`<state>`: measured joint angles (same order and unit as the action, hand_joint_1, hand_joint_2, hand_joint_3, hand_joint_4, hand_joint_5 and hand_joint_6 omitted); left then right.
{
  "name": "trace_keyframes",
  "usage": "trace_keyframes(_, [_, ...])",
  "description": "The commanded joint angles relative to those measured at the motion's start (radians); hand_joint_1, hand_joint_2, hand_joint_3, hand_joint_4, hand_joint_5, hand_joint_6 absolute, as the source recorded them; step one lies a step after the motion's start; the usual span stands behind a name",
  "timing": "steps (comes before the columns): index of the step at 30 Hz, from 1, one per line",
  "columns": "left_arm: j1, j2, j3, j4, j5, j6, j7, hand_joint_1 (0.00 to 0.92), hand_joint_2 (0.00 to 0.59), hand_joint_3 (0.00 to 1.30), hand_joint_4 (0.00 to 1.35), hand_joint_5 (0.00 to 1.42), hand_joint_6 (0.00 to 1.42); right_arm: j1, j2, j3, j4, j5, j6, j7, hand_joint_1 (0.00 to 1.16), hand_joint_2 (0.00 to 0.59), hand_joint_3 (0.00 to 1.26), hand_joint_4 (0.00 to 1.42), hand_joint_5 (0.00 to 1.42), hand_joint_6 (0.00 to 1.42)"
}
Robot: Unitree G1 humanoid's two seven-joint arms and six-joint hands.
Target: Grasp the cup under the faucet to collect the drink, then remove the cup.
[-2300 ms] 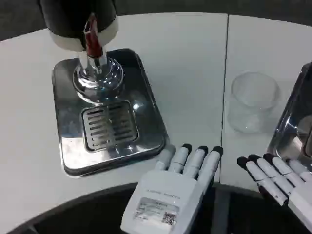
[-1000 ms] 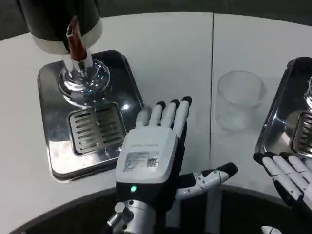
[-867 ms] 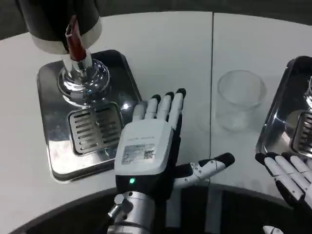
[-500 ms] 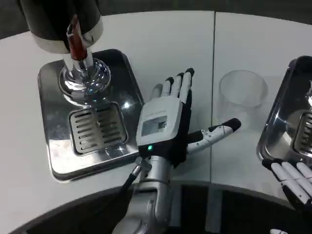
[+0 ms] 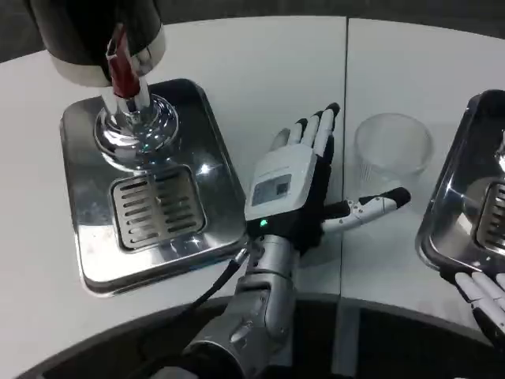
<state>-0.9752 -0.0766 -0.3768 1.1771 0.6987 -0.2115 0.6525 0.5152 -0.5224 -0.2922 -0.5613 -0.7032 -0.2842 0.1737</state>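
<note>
A clear empty cup point(image 5: 392, 160) stands upright on the white table, right of centre. My left hand point(image 5: 293, 183) is open just left of it, fingers stretched towards the cup and thumb reaching under its near side, not touching it. The dispenser's faucet point(image 5: 125, 69), with a red lever, hangs over a chrome base on the steel drip tray point(image 5: 215, 164) at the left; its grate point(image 5: 155, 207) has nothing on it. My right hand point(image 5: 483, 295) shows only its fingers at the lower right edge, spread and holding nothing.
A second steel tray point(image 5: 451, 197) sits at the right edge, close to the cup. A table seam point(image 5: 344, 95) runs front to back between hand and cup. The table's curved front edge lies just below my hands.
My left arm has risen from the front edge and moved forward and right, towards the cup. My right hand has drawn back towards the lower right corner. The cup has not moved.
</note>
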Motion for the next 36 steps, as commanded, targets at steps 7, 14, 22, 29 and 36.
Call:
trace_keyframes(7, [-0.086, -0.07, -0.023, 0.111, -0.053, -0.013, -0.021, 0.284, 0.043, 0.0, 0.0, 0.04, 0.0, 0.029, -0.002, -0.032, -0.022, 0.038, 0.009, 0.044, 0.13, 0.477, 0.0, 0.0, 0.0, 0.0])
trace_keyframes(14, [-0.128, -0.094, -0.036, 0.139, -0.078, -0.009, -0.034, 0.29, 0.045, 0.0, 0.0, 0.08, 0.03, 0.03, 0.002, -0.047, -0.032, 0.056, 0.025, 0.068, 0.13, 0.477, 0.0, 0.0, 0.0, 0.0])
trace_keyframes(22, [-0.156, -0.119, -0.034, 0.161, -0.107, 0.004, -0.065, 0.325, 0.053, 0.0, 0.0, 0.18, 0.1, 0.029, 0.006, -0.054, -0.041, 0.078, 0.054, 0.087, 0.13, 0.477, 0.0, 0.0, 0.0, 0.0])
trace_keyframes(29, [-0.187, -0.15, -0.042, 0.172, -0.11, 0.012, -0.097, 0.357, 0.065, 0.1, 0.06, 0.25, 0.18, 0.038, 0.01, -0.081, -0.052, 0.108, 0.074, 0.097, 0.13, 0.477, 0.0, 0.0, 0.0, 0.0])
trace_keyframes(36, [-0.191, -0.157, -0.048, 0.174, -0.107, 0.021, -0.1, 0.404, 0.083, 0.25, 0.21, 0.41, 0.36, 0.046, 0.015, -0.086, -0.06, 0.116, 0.08, 0.099, 0.13, 0.477, 0.0, 0.0, 0.0, 0.0])
